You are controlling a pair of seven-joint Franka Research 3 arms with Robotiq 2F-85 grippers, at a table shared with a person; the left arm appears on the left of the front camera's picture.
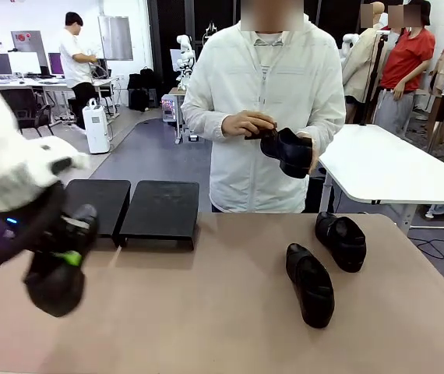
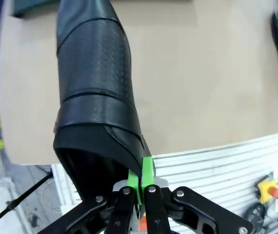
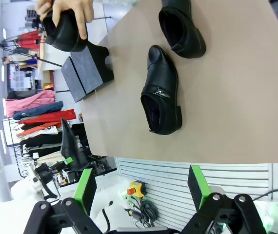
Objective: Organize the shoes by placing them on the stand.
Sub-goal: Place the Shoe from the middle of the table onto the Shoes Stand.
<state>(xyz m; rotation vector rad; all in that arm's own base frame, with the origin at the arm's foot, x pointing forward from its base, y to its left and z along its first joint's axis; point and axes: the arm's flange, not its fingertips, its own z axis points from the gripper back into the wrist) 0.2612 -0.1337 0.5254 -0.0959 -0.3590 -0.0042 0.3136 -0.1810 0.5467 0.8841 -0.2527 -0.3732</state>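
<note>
Tan tabletop (image 1: pixel 222 327): a low matte-black two-panel stand (image 1: pixel 162 209) sits at its far left. A person in white jacket (image 1: pixel 265 86) stands at the far side; both hands (image 1: pixel 245 123) hold one black leather dress shoe (image 1: pixel 288 150) at chest height.

On the table's right, well apart from the stand: near shoe (image 1: pixel 310 284), far shoe (image 1: pixel 342 240), close together.

Left gripper (image 2: pixel 140 170): green pads pinch the heel rim of the fourth black shoe (image 2: pixel 97 83), lifted off the table in front of the stand.

Right gripper (image 3: pixel 141 185): fingers spread wide, holding nothing.

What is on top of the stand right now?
No shoe on either panel of the stand that I can see. The left end effector, shut on a shoe, hides the left panel's near corner.
</note>
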